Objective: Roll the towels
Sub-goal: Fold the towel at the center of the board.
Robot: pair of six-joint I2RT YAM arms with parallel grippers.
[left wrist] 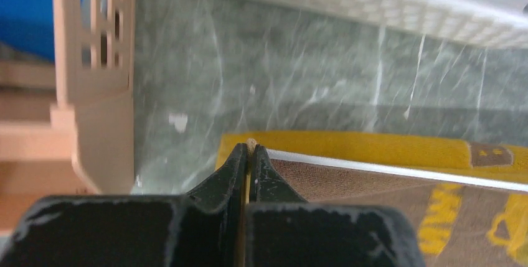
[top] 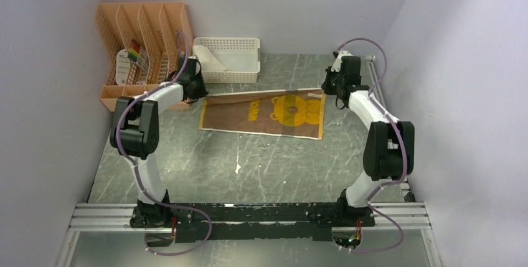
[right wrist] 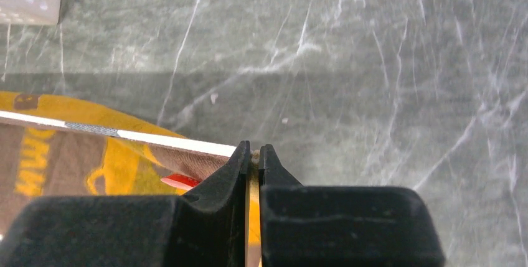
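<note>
The brown towel (top: pixel 268 114) with mustard-yellow edges and a bear print lies spread on the table, its far edge lifted. My left gripper (top: pixel 200 89) is shut on the towel's far left corner (left wrist: pixel 250 144). My right gripper (top: pixel 333 88) is shut on the far right corner (right wrist: pixel 254 150). The far edge stretches taut between them, seen as a white strip in the left wrist view (left wrist: pixel 386 167) and in the right wrist view (right wrist: pixel 168 142). The white towel (top: pixel 212 60) lies in the white lattice basket (top: pixel 240 75).
A peach slotted file rack (top: pixel 134 46) stands at the back left, close to my left gripper; it also shows in the left wrist view (left wrist: pixel 99 86). The basket sits just behind the towel's far edge, seen in the left wrist view (left wrist: pixel 348 5). Walls enclose the table.
</note>
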